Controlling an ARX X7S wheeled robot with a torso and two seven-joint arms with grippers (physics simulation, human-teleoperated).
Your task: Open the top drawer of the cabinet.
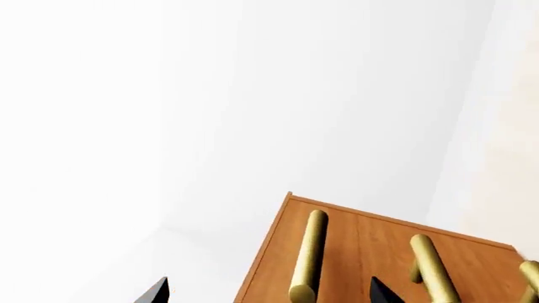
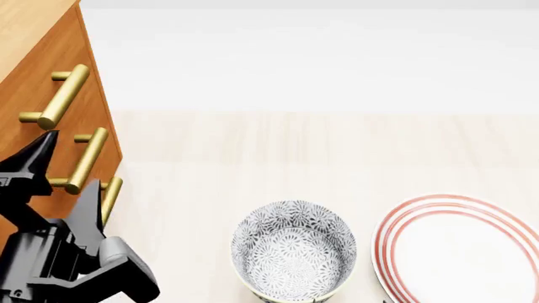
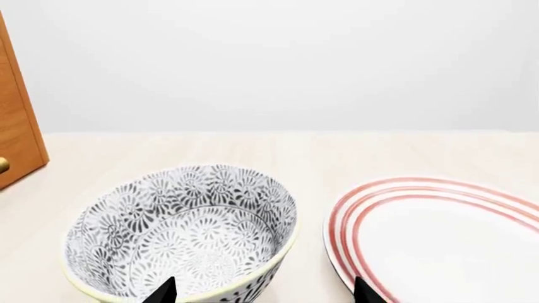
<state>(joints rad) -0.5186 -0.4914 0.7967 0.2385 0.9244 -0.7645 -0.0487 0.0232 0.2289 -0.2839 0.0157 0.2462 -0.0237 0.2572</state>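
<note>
The cabinet is orange-brown with gold handles. The bowl has grey speckles. The plate is white with red rings.

The cabinet is cut off at the head view's left edge. The left tool hides part of the lowest handle. The plate runs off the lower right corner.

Cabinet: orange-brown wood, far left on table. Top drawer: shut, brass bar handle.
</note>
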